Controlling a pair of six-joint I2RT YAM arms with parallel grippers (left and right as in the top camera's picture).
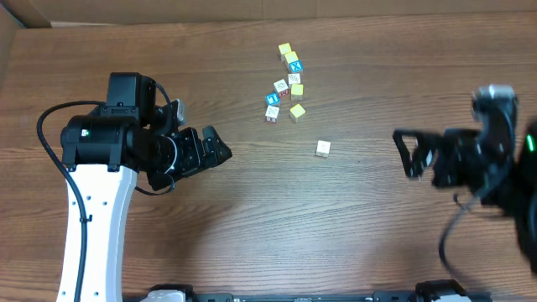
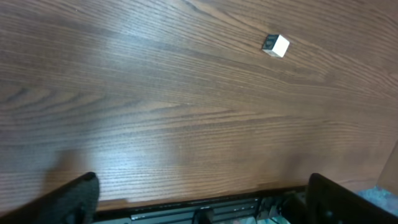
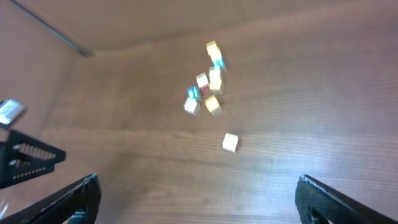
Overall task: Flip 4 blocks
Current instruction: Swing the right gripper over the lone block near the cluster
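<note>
Either side of the blocks [image 1: 297, 90], left tool [image 1: 207, 141] and right tool [image 1: 409, 153] hover, both spread open.

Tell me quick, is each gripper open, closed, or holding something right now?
Black left gripper: open, holding nothing.
Black right gripper: open, holding nothing.

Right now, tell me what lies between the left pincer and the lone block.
Nothing: only bare wooden table separates the left pincer from the lone block. This is clearest in the overhead view, and the left wrist view shows the same bare stretch.
</note>
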